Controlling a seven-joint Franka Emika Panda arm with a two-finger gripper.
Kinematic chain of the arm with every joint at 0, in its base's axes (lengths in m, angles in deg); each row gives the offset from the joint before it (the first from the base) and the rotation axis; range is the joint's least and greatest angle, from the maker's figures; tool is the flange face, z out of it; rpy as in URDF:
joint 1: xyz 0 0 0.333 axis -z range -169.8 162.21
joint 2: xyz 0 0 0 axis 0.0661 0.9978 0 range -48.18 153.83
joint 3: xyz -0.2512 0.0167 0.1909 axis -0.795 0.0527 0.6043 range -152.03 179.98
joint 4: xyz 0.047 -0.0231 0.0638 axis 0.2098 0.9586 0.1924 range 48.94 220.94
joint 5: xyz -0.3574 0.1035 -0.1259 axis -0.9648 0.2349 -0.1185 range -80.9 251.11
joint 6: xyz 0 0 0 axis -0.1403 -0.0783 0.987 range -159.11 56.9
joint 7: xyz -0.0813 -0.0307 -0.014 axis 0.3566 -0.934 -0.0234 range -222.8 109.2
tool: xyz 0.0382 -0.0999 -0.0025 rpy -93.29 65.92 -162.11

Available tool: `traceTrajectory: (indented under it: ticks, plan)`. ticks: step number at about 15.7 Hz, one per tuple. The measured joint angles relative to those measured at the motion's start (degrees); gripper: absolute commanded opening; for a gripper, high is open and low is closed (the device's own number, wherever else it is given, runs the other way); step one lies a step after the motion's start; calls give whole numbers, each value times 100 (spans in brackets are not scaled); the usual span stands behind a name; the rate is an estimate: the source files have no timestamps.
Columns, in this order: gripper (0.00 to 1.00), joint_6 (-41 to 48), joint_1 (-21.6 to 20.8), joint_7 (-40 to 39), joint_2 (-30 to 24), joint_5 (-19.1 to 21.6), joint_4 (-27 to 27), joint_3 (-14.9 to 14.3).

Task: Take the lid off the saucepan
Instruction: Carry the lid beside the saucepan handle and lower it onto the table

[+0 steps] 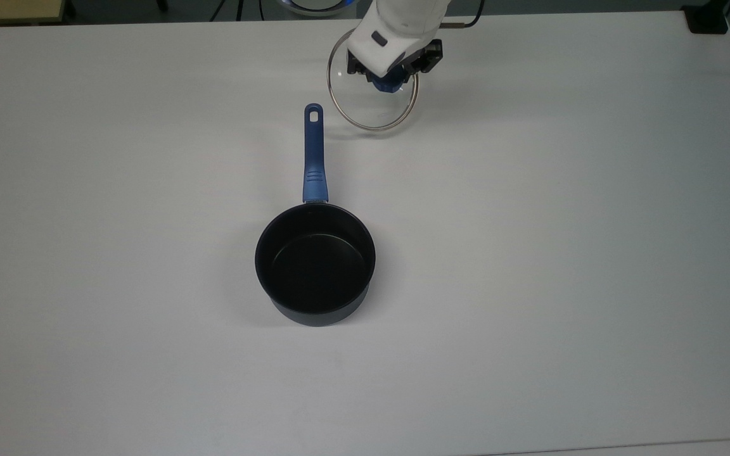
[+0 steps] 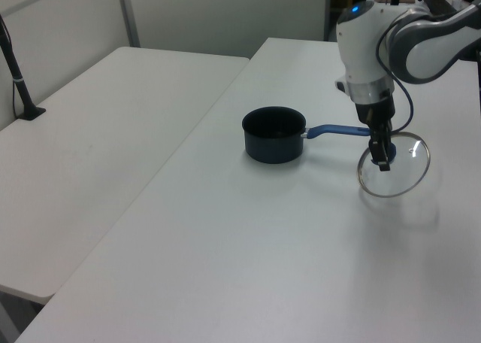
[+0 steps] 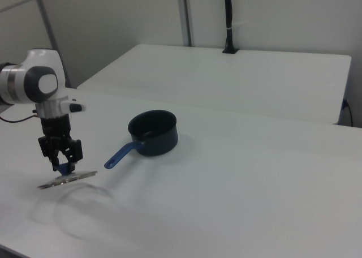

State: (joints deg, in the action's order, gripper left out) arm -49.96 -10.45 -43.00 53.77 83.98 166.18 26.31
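- Saucepan (image 1: 314,269): it stands upright and uncovered on the white table (image 1: 561,253), with its black inside exposed. In the top view its long blue handle (image 1: 313,155) points up the frame, toward the arm. Judged from this, the lifting part of the task is done and the step in hand is setting the lid down.
- Procedure for the step in hand: lower the lid straight down until its steel rim rests flat on the table, and only then release the knob. Level the lid first, because a tilted glass disc dropped on one edge is likely to wobble or slide. Keep the set-down spot beside the handle end, not over it, so the rim does not land on the handle.
- Lid (image 1: 371,104): it is well apart from the pot, just beyond the end of the handle and toward the top view's right. In the right view it hangs low over the table (image 3: 62,180), slightly tilted, with its shadow on the surface below. No part of the rim touches the table.
- Gripper (image 1: 392,75): it points down and its two fingers are clamped on the blue knob (image 1: 389,83), carrying the lid. In the left view the gripper (image 2: 382,153) sits over the glass disc (image 2: 398,179). It touches nothing but the knob.
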Motion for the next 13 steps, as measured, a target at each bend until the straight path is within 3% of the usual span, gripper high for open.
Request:
traceTrajectory:
  ticks: [3, 4, 7, 13]
  plan:
    - [46, -209, 132, -29, 134, -1, 68, -1]
    - [53, -337, 195, -39, 197, -1, 69, -1]
    - [93, -504, 352, -128, 297, -40, 45, -2]
    - [97, -505, 398, -210, 334, -72, 58, 0]
